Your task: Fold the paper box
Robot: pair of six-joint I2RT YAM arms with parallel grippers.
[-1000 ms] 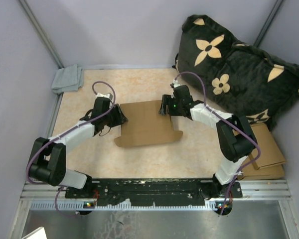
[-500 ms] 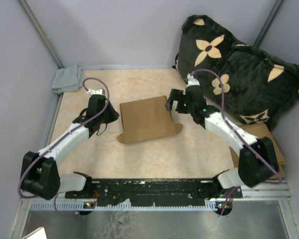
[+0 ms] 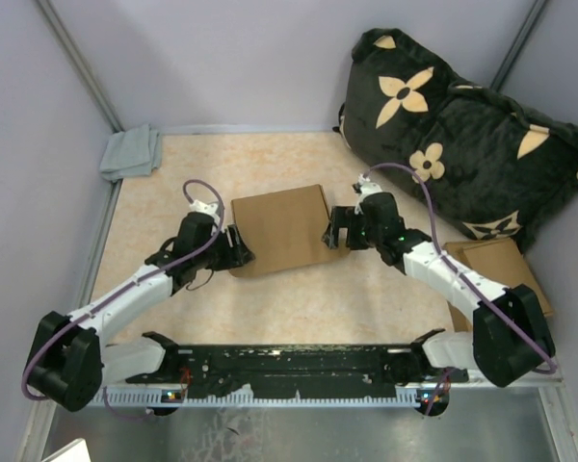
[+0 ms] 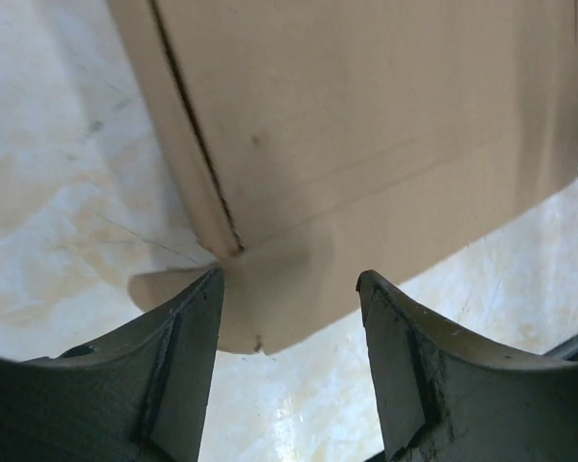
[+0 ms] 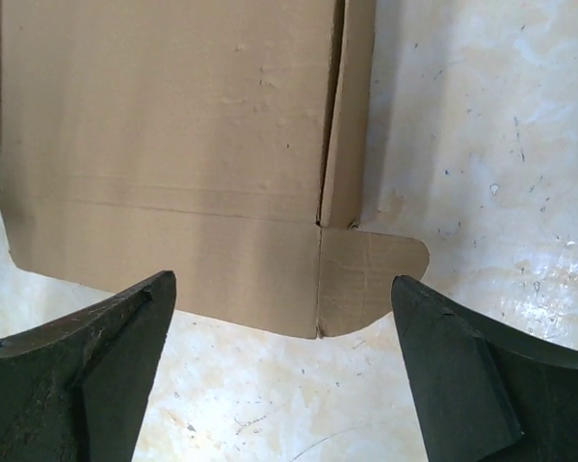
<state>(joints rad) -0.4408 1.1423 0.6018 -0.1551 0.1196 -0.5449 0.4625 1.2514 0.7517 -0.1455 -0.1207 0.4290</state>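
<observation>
Seen from above, the paper box (image 3: 279,229) lies flat on the table (image 3: 299,310) between the arms, with the left gripper (image 3: 239,254) at its near-left corner and the right gripper (image 3: 333,234) at its right edge. In the left wrist view the jaws stand apart, with a rounded corner tab (image 4: 270,313) lying ungripped between them. In the right wrist view the jaws are spread wide and straddle the box's near edge and the other tab (image 5: 371,274).
</observation>
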